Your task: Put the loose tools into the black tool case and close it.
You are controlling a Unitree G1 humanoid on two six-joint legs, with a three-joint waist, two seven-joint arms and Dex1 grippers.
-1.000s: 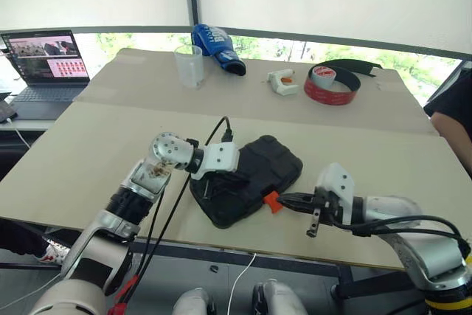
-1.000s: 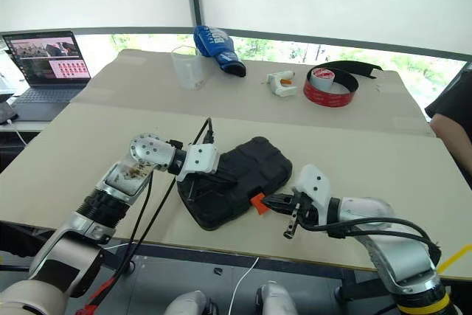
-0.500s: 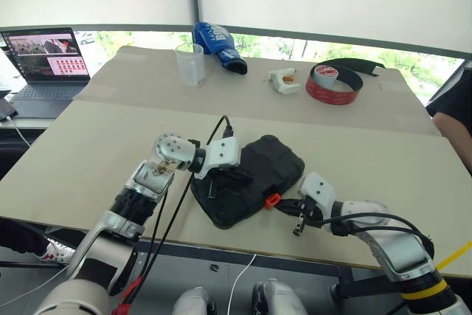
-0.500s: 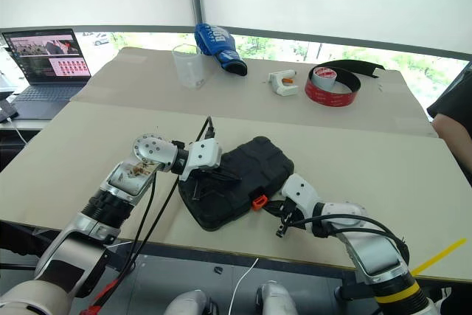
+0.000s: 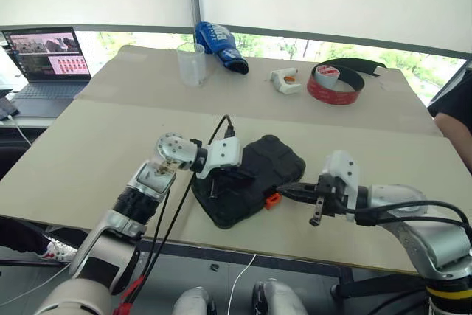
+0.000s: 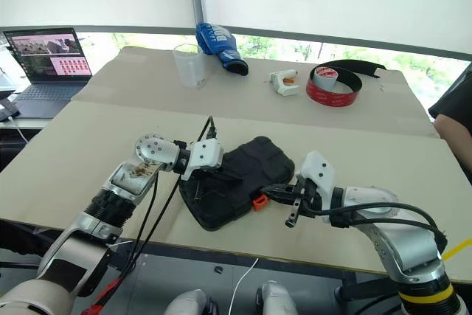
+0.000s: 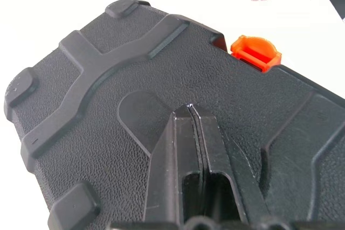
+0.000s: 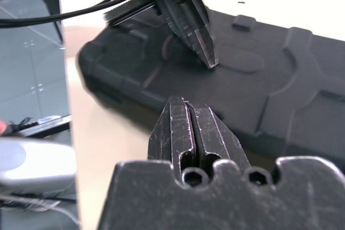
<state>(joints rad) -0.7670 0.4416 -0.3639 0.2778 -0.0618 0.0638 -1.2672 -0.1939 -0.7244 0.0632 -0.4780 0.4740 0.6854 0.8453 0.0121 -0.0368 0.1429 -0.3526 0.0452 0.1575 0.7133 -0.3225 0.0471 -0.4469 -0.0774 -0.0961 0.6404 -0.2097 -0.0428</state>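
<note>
Bare table (image 5: 96, 153) around the shut black tool case (image 5: 254, 175).

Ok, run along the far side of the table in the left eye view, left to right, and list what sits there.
Open laptop → clear plastic cup → blue boxing glove → small white glue gun → big red-and-grey tape roll.

Left hand (image 5: 234, 177) on closed black tool case (image 5: 254, 178); right hand (image 5: 289, 191) beside latch (image 5: 272, 200).
</note>
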